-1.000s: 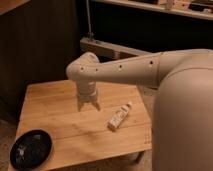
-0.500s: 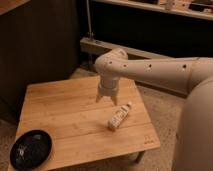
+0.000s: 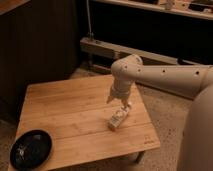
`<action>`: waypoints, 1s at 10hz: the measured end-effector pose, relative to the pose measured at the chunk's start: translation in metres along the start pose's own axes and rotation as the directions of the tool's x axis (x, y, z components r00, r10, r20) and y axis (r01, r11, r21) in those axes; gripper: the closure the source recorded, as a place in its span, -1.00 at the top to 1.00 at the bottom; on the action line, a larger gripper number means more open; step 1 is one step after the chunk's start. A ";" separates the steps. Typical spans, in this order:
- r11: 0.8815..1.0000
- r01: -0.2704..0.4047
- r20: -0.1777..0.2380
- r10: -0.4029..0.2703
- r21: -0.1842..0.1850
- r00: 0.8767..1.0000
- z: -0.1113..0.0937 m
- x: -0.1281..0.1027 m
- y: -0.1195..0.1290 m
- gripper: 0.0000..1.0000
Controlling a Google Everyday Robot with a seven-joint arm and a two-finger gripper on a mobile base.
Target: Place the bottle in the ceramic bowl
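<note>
Over the last second the arm has swung from the middle of the tabletop toward its right edge, and the gripper now hangs directly over the bottle. The bottle and the bowl lie where they lay before.

The bottle rests on its side near the right edge, about midway between the back and front corners, with one end pointing toward the back-right corner and the other toward the front edge. The bowl sits at the front-left corner, well apart from the bottle, and nothing shows inside it.

The jaws look apart and empty, pointing down, both left of the bottle's far tip in view, the right one overlapping its neck. The step in hand seems to be the reach for the bottle, with the grasp not yet made. By my reading, the next move calls for a short drop so the jaws straddle the body, then a firm close across its narrow width. After that come a lift and a long carry across the tabletop to the front-left corner. A lying bottle may roll or swivel if one jaw meets it first, so an even approach matters.

The bottle's white cap shows just right of the right jaw. Whether the jaw tips already touch the bottle or the wood is unclear. The label shows no detail. The robot's body is cut off at the right edge of the view, and the bowl's near rim meets the tabletop's front edge.
</note>
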 end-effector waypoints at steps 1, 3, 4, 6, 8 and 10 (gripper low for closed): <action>1.000 -0.016 -0.006 0.016 0.010 1.000 0.007 -0.002 -0.003 0.30; 0.998 -0.047 -0.024 0.048 0.035 0.999 0.031 -0.005 -0.006 0.30; 0.997 -0.064 -0.028 0.065 0.040 0.997 0.041 -0.008 -0.010 0.30; 0.996 -0.085 -0.035 0.086 0.032 0.996 0.061 -0.010 -0.017 0.30; 0.995 -0.097 -0.031 0.098 0.021 0.995 0.074 -0.010 -0.023 0.30; 0.994 -0.105 -0.031 0.105 0.011 0.994 0.084 -0.010 -0.027 0.30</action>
